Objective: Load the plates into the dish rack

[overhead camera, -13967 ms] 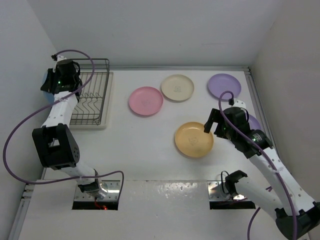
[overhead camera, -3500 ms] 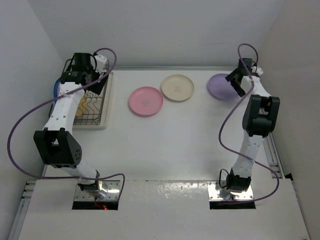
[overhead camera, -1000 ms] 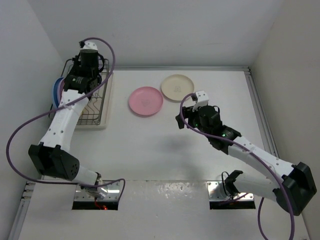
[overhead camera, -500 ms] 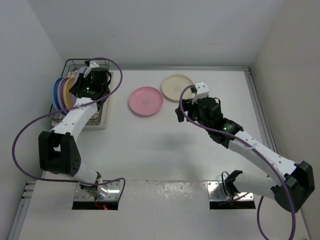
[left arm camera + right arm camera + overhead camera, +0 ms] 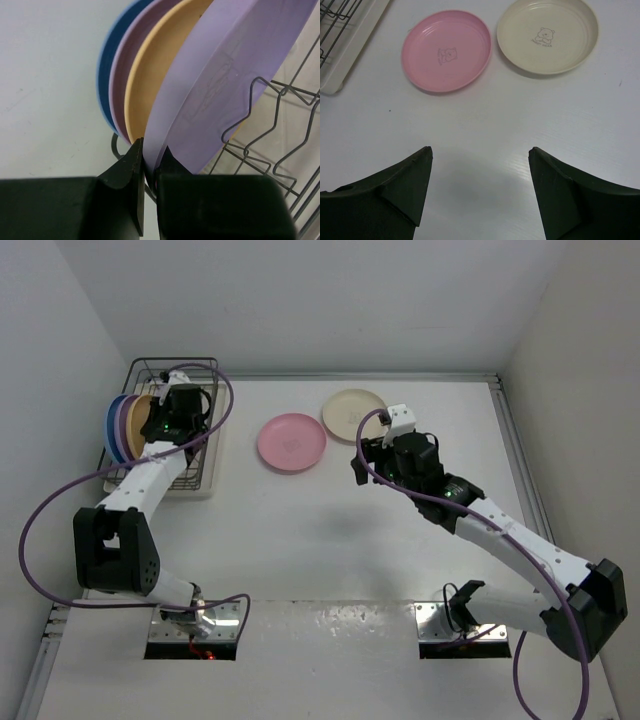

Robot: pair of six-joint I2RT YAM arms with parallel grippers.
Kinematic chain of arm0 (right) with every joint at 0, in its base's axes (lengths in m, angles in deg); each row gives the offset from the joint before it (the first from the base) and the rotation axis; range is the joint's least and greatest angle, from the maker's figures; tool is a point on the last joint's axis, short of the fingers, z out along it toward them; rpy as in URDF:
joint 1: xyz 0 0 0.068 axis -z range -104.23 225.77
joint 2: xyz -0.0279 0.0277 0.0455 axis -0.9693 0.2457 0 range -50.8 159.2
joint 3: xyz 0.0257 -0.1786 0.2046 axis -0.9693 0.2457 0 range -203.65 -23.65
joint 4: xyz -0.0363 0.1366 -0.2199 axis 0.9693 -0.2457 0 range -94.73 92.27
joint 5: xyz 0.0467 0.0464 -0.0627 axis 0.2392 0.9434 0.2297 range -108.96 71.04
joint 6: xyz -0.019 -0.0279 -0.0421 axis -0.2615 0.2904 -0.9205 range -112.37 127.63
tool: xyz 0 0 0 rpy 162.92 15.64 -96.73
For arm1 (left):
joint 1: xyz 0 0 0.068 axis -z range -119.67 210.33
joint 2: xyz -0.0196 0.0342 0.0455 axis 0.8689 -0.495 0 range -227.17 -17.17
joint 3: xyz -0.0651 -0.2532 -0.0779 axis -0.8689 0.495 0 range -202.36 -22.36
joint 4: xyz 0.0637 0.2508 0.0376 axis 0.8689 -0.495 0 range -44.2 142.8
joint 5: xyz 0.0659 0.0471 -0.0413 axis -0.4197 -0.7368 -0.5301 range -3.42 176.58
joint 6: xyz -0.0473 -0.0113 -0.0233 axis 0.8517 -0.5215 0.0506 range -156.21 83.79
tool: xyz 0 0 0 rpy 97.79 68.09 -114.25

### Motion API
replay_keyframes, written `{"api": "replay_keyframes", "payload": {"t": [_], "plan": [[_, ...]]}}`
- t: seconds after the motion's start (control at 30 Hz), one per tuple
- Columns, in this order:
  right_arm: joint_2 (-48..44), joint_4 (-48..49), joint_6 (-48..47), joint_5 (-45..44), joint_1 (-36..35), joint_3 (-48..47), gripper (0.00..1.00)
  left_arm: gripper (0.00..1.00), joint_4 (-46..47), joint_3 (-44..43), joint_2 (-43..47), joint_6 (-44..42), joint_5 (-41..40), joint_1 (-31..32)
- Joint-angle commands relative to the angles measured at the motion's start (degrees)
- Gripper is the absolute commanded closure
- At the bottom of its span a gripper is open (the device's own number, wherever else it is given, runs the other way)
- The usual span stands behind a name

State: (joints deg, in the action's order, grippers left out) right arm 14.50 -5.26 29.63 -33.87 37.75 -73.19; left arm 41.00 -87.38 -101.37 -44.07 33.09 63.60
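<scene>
Okay, four plates stand on edge at the left of the dish rack (image 5: 195,465): blue plate (image 5: 107,85), first purple plate (image 5: 125,65), yellow-orange plate (image 5: 150,85), last purple plate (image 5: 225,75) w/ a faint centre mark. Your left gripper (image 5: 149,150) pinches that last one's upper rim. Right arm's stretched fwd, right gripper (image 5: 480,152) spread wide over the table (image 5: 600,115), near the pink plate (image 5: 446,50) and cream plate (image 5: 547,35), both lying flat.

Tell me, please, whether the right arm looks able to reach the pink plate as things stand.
Probably yes: the right gripper hangs open over bare table just short of the pink plate, nothing between them. The cream plate lies apart, and the left gripper is at the dish rack.
</scene>
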Motion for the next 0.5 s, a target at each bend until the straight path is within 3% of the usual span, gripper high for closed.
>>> {"api": "replay_keyframes", "payload": {"t": [0.0, 0.2, 0.23, 0.3, 0.33, 0.47], "plan": [[-0.3, 1.0, -0.3, -0.8, 0.0, -2.1, 0.22, 1.0, 1.0, -0.1, 1.0, 3.1, 1.5, -1.1], [0.1, 0.9, -1.3, -1.2, 0.1, -1.8, 0.21, 0.97, -4.6, -1.8, -3.4, 5.0, 7.7, -4.7], [-0.2, 0.8, -1.2, -1.3, 0.2, -1.8, 0.19, 0.75, -6.7, -2.5, -3.4, 5.0, 8.8, -5.9], [0.0, 0.9, -0.5, -1.3, 0.6, -1.9, 0.19, 0.49, -8.3, -4.8, -3.4, 5.7, 12.0, -6.4], [0.1, 1.1, -0.4, -1.2, 0.9, -1.8, 0.18, 0.32, -8.9, -5.6, -3.4, 5.7, 13.1, -7.2], [0.9, 1.8, -0.4, -1.2, 1.4, -1.9, 0.18, 0.12, -12.3, -10.3, -1.4, 4.3, 17.6, -7.2]]}}
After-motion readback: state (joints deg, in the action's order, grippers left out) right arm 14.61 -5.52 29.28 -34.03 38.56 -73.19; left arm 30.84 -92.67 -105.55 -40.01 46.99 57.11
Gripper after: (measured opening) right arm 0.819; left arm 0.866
